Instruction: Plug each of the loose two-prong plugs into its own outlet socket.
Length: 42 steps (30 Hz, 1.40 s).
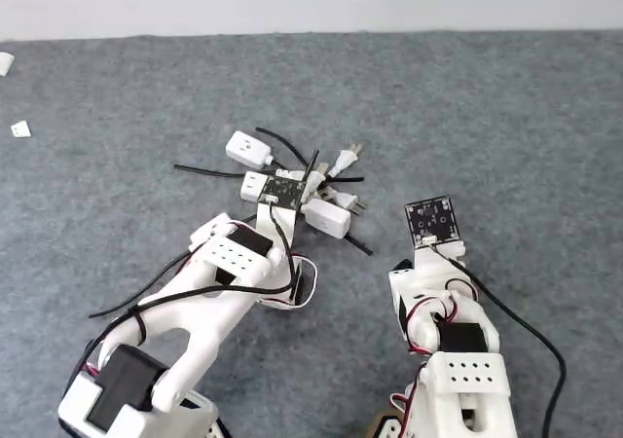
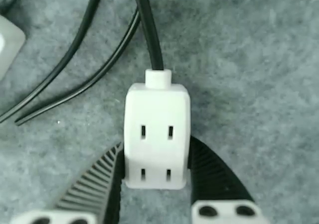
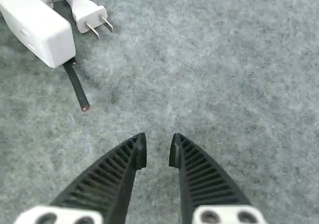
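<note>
My left gripper [image 2: 155, 149] is shut on the near end of a white outlet socket [image 2: 157, 134], one finger [image 2: 107, 176] on each side. The socket lies slots-up on the grey carpet, its black cord [image 2: 149, 30] leading away. In the high view this arm [image 1: 234, 263] reaches into a cluster of white sockets [image 1: 249, 148], [image 1: 327, 218] and three loose two-prong plugs [image 1: 346, 156], [image 1: 343, 200]. My right gripper [image 3: 157, 149] hovers over bare carpet, open by a narrow gap and holding nothing. A socket block [image 3: 35, 27] and a plug [image 3: 87, 12] lie ahead of it.
Black cords [image 1: 209, 172] spread out from the cluster, and one cut cord end [image 3: 75, 84] lies by the socket block. Small white scraps [image 1: 19, 128] sit at the far left. The right arm [image 1: 438, 302] stands apart over open carpet.
</note>
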### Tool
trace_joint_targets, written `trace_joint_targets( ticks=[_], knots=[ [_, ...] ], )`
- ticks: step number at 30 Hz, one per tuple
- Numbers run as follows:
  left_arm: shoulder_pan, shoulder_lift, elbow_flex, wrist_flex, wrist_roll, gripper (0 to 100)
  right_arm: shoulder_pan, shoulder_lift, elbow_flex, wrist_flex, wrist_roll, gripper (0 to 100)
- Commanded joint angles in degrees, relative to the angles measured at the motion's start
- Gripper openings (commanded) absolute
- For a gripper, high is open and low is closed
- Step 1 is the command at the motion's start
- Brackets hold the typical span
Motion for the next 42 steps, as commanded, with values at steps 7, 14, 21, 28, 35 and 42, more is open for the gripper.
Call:
trace_joint_targets(
  ticks=[7,14,21,28,35,42],
  knots=[
    [-0.79,-2.46,0.4,-4.75,7.56,8,-0.48,-1.27,-0.44,0.66,1.05,11.1],
    [-0.53,-1.32,0.22,-6.07,12.66,9,-0.48,-1.19,-0.44,0.66,1.05,11.1],
    [-0.79,1.58,-1.71,-5.1,12.66,5,-0.48,-1.19,-0.44,0.66,1.05,11.1],
    [-0.26,2.2,-3.82,-3.52,8.26,5,-0.57,-1.19,-0.44,0.66,1.05,11.1],
    [-2.02,1.67,-4.35,-3.69,11.78,15,-0.57,-1.19,-0.44,0.66,1.05,11.1],
    [0.79,1.49,-6.55,2.55,17.32,36,-0.57,-1.19,-0.44,0.66,1.05,11.1]
  ],
)
